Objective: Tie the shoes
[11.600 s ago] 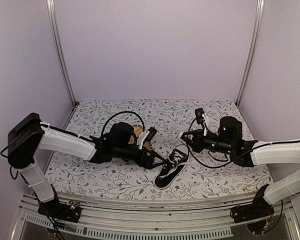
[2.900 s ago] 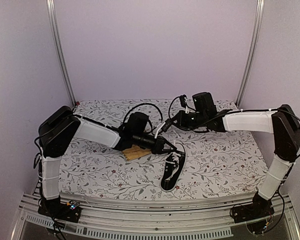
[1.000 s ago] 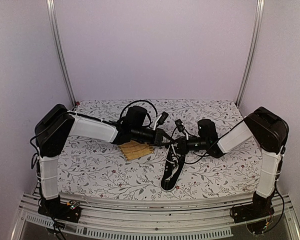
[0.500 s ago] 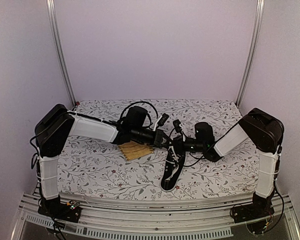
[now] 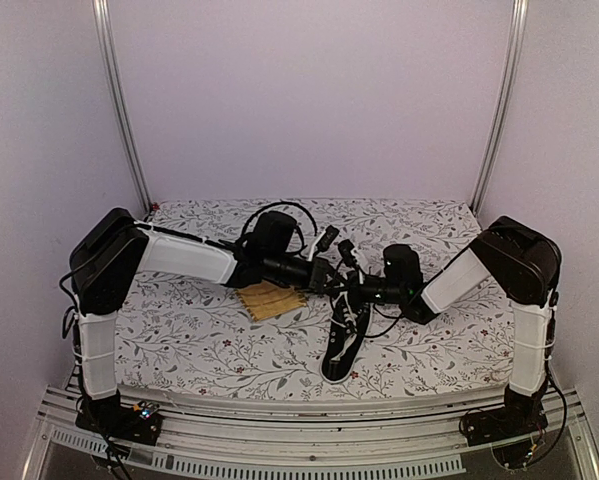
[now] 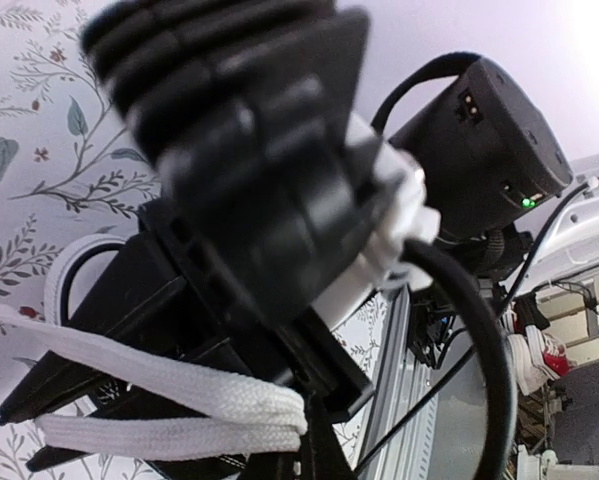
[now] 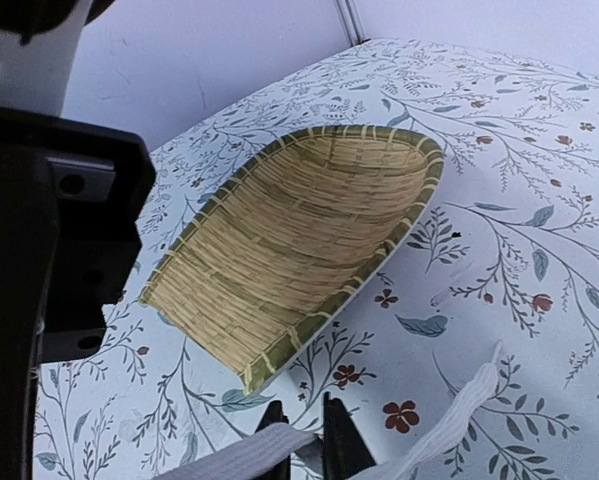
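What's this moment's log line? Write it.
left end effector: shut on lace | right end effector: closing, lace looped around fingers | shoe: on table

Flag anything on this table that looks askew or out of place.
The sneaker lies at a slant, toe toward the near edge. Its white lace is untied and pulled out sideways, pinched in the left gripper. A woven tray beside the shoe seems unrelated to tying. Nothing looks spilled or damaged.

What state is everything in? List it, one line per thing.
Black sneaker, sole down, untied.
White laces, loose, drawn out from the shoe.
Left gripper, jaws shut on white laces.
Right gripper, jaws slightly open, white laces looped around them.
Woven bamboo tray, empty, lying flat.
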`<state>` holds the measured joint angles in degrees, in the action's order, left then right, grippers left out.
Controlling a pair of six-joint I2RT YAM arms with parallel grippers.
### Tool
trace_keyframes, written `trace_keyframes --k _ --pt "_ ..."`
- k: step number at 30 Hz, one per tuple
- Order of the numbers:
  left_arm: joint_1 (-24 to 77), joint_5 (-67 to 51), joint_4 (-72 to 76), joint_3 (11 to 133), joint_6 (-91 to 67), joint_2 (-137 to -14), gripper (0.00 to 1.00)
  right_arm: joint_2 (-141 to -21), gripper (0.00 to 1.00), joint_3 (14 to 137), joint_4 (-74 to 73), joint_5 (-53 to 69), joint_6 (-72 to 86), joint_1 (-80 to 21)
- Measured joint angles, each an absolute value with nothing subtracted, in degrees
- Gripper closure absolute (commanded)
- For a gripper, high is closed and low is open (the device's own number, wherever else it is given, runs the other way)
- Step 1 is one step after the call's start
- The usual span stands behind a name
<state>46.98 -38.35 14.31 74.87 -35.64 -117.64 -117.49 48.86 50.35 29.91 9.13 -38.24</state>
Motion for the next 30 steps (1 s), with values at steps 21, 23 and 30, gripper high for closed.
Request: trace_keyframes --k 21,23,30 --pt "47.0 -35.0 14.2 74.0 -34.4 -115.3 1.0 -88.7 0.98 35.7 31.8 24.7 7.6 -36.3" --pt "47.0 -35.0 14.3 73.9 -34.3 -115.3 1.0 -86.0 0.98 36.2 25.0 23.8 7.2 -36.3" --pt "47.0 -35.4 15.6 72.8 -34.3 -115.3 1.0 -81.5 0.98 42.6 1.8 21.2 6.6 -36.3"
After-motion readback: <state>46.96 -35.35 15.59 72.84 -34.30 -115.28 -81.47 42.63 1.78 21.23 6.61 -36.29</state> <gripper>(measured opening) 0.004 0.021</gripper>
